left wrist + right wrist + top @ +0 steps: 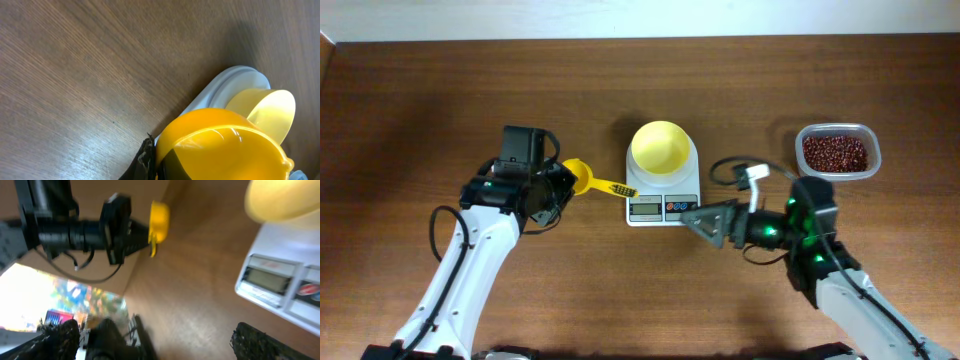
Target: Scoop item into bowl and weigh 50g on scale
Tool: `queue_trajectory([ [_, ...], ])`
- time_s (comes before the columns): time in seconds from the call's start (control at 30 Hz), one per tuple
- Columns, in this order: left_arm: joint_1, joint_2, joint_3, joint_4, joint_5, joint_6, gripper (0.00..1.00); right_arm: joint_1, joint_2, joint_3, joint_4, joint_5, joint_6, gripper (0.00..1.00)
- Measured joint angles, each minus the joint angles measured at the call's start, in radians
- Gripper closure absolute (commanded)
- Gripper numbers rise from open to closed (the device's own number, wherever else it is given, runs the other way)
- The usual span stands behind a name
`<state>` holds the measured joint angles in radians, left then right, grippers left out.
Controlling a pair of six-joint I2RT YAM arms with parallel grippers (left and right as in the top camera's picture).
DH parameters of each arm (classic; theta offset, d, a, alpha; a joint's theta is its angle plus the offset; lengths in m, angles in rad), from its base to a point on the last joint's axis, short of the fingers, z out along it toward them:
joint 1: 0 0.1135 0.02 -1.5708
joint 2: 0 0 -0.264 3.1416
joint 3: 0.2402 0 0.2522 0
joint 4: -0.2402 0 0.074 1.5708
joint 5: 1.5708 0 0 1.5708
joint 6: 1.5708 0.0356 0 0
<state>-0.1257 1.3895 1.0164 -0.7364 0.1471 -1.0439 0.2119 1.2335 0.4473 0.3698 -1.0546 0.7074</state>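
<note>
Scoop [578, 176] hovering beside the scale [663, 208]
The left fingers [145, 161] are clamping the scoop. The right fingers [265, 342] are gaping near the scale, which is bearing the bowl [660, 148]. The beans [835, 153] are lying in the tub [869, 134].

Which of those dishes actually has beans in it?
The clear plastic tub at far right holds the beans; the yellow bowl on the scale is empty.

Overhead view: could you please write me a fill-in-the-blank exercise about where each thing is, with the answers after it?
1. The pale yellow bowl stands on the white ____.
2. The red-brown beans lie in the clear ____.
3. The yellow scoop is held by the ____ gripper.
Missing words: scale; tub; left.
</note>
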Motion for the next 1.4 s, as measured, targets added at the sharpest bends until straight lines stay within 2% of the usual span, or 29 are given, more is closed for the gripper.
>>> queue_trajectory([
  [0.17,-0.083,0.000,0.000,0.000,0.037,-0.057,1.00,0.201,0.000,0.000,0.079,0.214,0.074,0.17],
  [0.23,-0.137,0.000,0.000,0.000,0.053,-0.059,1.00,0.231,0.000,0.000,0.086,0.265,0.082,0.27],
  [0.3,-0.212,0.000,0.000,0.001,0.063,-0.068,1.00,0.243,0.000,0.000,0.087,0.303,0.105,0.44],
  [0.4,-0.284,0.000,0.000,0.016,0.063,-0.107,1.00,0.244,0.000,0.000,0.087,0.321,0.139,0.61],
  [0.43,-0.301,0.000,0.000,0.025,0.064,-0.113,1.00,0.245,0.000,0.000,0.087,0.325,0.171,0.63],
  [0.7,-0.320,0.000,0.000,0.042,0.063,-0.127,1.00,0.247,0.000,0.000,0.089,0.434,0.282,0.66],
  [0.77,-0.320,0.000,0.000,0.042,0.063,-0.127,1.00,0.247,0.000,0.000,0.091,0.453,0.292,0.71],
  [0.83,-0.320,0.000,0.000,0.042,0.063,-0.127,1.00,0.247,0.000,0.000,0.094,0.456,0.298,0.75],
  [1.2,-0.341,0.000,0.000,0.044,0.063,-0.129,1.00,0.285,0.000,0.000,0.156,0.444,0.332,0.78],
  [1.27,-0.341,0.000,0.000,0.045,0.063,-0.129,1.00,0.285,0.000,0.000,0.156,0.444,0.332,0.84],
  [1.3,-0.342,0.000,0.000,0.045,0.063,-0.129,1.00,0.285,0.000,0.000,0.154,0.445,0.332,0.91],
  [1.4,-0.342,0.000,0.000,0.046,0.064,-0.129,1.00,0.285,0.004,-0.001,0.148,0.455,0.333,0.94],
])
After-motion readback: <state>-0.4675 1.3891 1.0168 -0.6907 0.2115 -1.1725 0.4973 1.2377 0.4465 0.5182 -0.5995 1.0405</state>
